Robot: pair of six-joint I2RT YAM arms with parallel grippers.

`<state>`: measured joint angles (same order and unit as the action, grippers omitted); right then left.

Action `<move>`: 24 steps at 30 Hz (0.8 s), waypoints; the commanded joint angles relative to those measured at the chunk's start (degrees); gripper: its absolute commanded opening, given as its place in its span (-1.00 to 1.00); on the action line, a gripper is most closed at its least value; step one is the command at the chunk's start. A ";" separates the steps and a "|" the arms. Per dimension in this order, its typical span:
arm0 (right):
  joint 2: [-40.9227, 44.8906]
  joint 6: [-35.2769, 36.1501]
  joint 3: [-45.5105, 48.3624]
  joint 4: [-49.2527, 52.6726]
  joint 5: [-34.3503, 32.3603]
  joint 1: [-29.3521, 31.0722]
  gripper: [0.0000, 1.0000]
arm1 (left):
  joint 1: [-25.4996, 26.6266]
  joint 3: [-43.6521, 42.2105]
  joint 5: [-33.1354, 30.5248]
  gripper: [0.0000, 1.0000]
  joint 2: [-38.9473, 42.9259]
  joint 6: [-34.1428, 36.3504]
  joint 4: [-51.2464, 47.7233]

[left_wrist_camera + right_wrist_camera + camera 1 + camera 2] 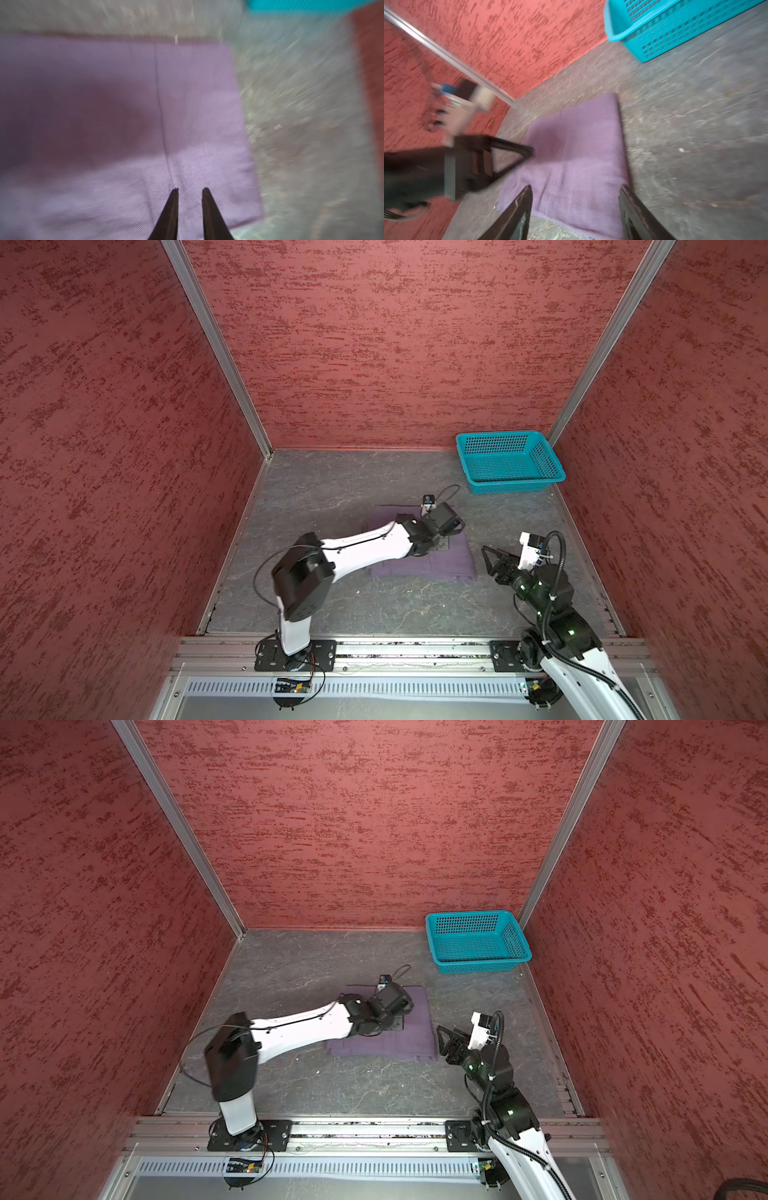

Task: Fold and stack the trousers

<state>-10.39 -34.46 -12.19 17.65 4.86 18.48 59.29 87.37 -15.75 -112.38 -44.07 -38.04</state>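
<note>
Muted-purple soft cloth trousers [449, 562]: laid folded flat on the grey marbled worktop [332, 485].
Left claw [190, 189]: slightly parted over the cloth, nothing gripped.
Right claw [576, 187]: spread wide, empty, just beside the trousers.

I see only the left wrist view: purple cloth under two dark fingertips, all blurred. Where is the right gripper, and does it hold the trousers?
Observer: The right gripper is open and empty, beside the right edge of the folded trousers.
Operator: What is the teal strip at my edge?
Observer: A teal perforated basket, empty, in the far right corner.
Operator: Any leg trailing out?
Observer: None shows; the left arm hides part of the cloth.
</note>
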 commanded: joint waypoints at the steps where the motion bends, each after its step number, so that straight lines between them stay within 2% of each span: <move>1: 0.48 1.19 -0.66 4.63 -4.68 -0.29 0.37 | 1.14 6.09 -0.04 -0.58 -5.04 2.16 -9.00; 5: -3.71 1.48 -0.17 3.16 -3.87 -0.29 0.46 | -0.29 5.14 2.95 -0.57 -7.48 0.02 -6.24; 8: -7.09 1.83 0.92 0.11 -1.46 -0.29 0.50 | -3.44 0.11 7.82 -0.58 -7.77 -4.39 -2.36; 11: -8.69 2.28 1.02 -0.47 -0.51 -0.29 0.53 | -7.20 -7.51 12.56 -0.69 -7.02 -8.08 3.04; 14: -7.50 2.03 1.42 -0.21 -1.69 -0.29 0.60 | -10.65 -14.64 12.15 -0.71 -4.29 -10.83 5.05; 20: -2.26 1.98 2.10 0.74 -1.79 -0.29 0.72 | -22.19 -24.75 8.94 -0.70 6.81 -11.98 2.48; 24: -0.32 1.76 2.05 1.90 -3.10 -0.29 0.78 | -26.01 -26.62 8.24 -0.55 14.61 -12.07 1.93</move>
<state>-11.79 -32.95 -10.79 19.42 3.16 18.46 33.98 61.76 -5.23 -101.03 -55.24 -31.92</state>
